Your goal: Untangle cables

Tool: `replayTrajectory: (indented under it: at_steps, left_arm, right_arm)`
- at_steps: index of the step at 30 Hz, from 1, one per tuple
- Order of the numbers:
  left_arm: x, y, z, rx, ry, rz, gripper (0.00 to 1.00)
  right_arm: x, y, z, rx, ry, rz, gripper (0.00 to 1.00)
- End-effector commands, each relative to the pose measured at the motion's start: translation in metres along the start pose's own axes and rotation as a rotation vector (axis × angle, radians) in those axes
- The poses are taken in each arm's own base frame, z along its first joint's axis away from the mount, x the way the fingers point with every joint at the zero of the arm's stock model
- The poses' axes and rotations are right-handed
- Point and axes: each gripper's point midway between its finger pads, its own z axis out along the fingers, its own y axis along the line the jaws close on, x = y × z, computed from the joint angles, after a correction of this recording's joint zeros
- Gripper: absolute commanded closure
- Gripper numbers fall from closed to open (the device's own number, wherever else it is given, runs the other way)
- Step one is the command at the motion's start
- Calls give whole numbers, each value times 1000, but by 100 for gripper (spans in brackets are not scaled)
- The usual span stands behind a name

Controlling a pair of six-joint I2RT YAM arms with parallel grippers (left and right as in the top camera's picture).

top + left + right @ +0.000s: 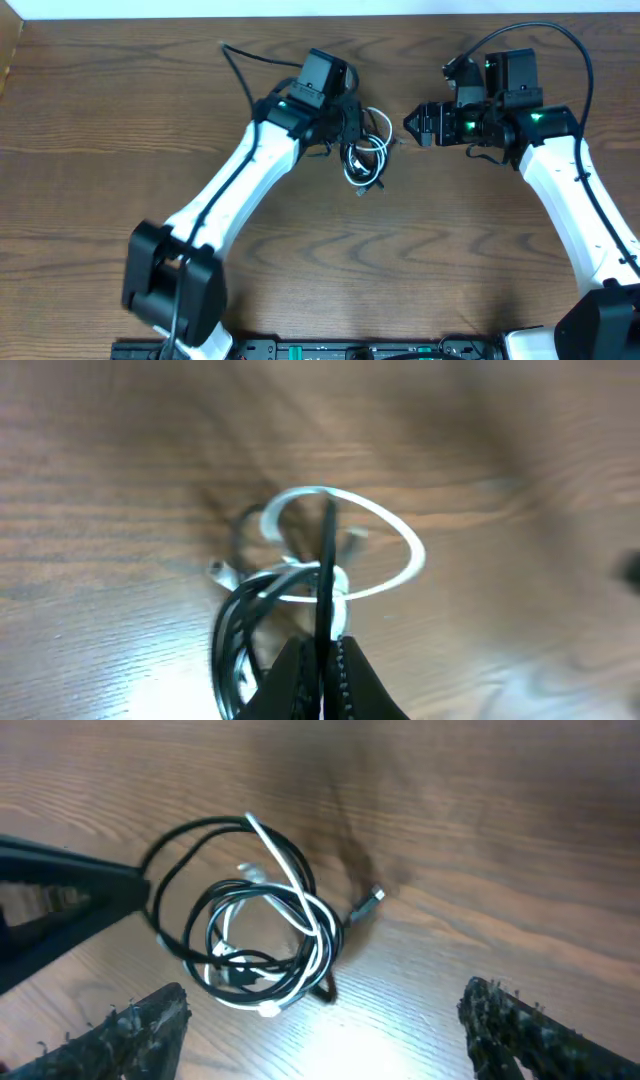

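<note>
Well inside table (100, 120) edges, cables (365, 155).

Cable coil (366, 152) held in the air by L gripper, upper centre of overhead frame. L gripper (352, 122) touching coil's upper-left edge; R gripper (410, 124) just right of coil, apart.

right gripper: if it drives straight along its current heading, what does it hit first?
Most likely the cable coil, which lies straight ahead of the open right gripper. The left gripper, shut on that coil, sits beyond it. Height is unclear; it could pass just above.
</note>
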Motion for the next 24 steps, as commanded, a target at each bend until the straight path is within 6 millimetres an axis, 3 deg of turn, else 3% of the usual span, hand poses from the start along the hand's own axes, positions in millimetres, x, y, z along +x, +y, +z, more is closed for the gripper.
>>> replayTrajectory:
  at_steps: [1,8,16,21,24]
  left_arm:
    - [-11,-7,-21,44,-40,-31,93]
    - [-28,-4,-48,64,-109,-121,92]
    - [-59,-8,-89,114,-251,-111,93]
    - [-63,-28,-110,201,-283,-74,92]
    - [-59,-42,-120,263,-281,47,92]
  right_arm:
    - [-6,15,3,-40,-10,-48,19]
    - [-7,33,5,-100,-17,-77,21]
    - [-7,33,5,-100,-15,-78,20]
    - [-7,33,6,-100,-18,-80,20]
    - [-11,32,8,-94,-30,-92,20]
